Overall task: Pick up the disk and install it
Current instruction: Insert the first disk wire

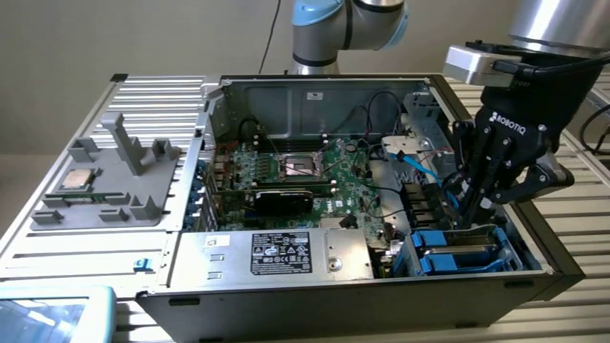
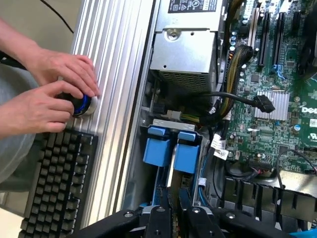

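Tool: the black tool (image 1: 470,218) reaches down into the case. Its fingers are almost together and pinch the thin edge of the disk.
Disk: the disk (image 1: 458,256) stands on its edge in a slot in the case corner at the exterior view's right. It is flat grey metal in shiny blue plastic.
Case: the computer case (image 1: 286,93) is an open metal box with a green board (image 1: 315,179) and black wires inside.
Silver box: the silver box (image 1: 286,254) has small vent holes in one face and sits near the slot.
Surface: the surface (image 1: 57,250) is ribbed silver metal.
Tray: a grey tray (image 1: 105,179) with blocky posts sits beside the case.
Room: a plain pale wall.
Hands: a person's hands (image 2: 64,69) hold a round knob (image 2: 81,105) beside a black keyboard (image 2: 54,183).
Open room: the slot is tight, and the case wall is just beside the tool.
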### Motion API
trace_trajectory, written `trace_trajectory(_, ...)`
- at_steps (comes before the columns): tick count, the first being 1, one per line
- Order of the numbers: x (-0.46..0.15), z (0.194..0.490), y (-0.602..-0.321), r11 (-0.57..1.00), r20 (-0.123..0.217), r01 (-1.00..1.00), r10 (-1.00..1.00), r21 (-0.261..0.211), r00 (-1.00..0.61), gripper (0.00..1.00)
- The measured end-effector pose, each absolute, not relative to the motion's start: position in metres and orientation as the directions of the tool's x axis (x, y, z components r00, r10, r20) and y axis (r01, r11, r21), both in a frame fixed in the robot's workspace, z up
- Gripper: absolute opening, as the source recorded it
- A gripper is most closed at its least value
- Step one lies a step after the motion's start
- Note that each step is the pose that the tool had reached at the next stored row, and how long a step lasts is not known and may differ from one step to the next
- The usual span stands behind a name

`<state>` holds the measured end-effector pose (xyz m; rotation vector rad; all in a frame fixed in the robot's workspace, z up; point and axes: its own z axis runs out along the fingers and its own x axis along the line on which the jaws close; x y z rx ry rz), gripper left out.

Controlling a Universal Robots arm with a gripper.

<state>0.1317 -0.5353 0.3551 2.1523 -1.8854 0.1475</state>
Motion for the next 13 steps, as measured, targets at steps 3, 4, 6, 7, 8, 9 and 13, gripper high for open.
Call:
trace_trajectory(3,0.132,0.355,-0.538,-0.112,0.227,-0.985,-0.964,0.134,0.141,0.16)
trace_trajectory(4,0.132,0.355,-0.541,-0.112,0.225,-0.985,-0.964,0.133,0.140,0.16)
trace_trajectory(6,0.132,0.355,-0.544,-0.110,0.220,-0.985,-0.966,0.133,0.137,0.16)
trace_trajectory(7,0.132,0.355,-0.545,-0.107,0.218,-0.985,-0.967,0.132,0.135,0.16)
trace_trajectory(8,0.132,0.355,-0.545,-0.105,0.214,-0.986,-0.968,0.132,0.132,0.16)
trace_trajectory(9,0.132,0.355,-0.546,-0.103,0.210,-0.986,-0.969,0.132,0.129,0.16)
trace_trajectory(13,0.134,0.354,-0.546,-0.093,0.198,-0.987,-0.973,0.130,0.118,0.16)
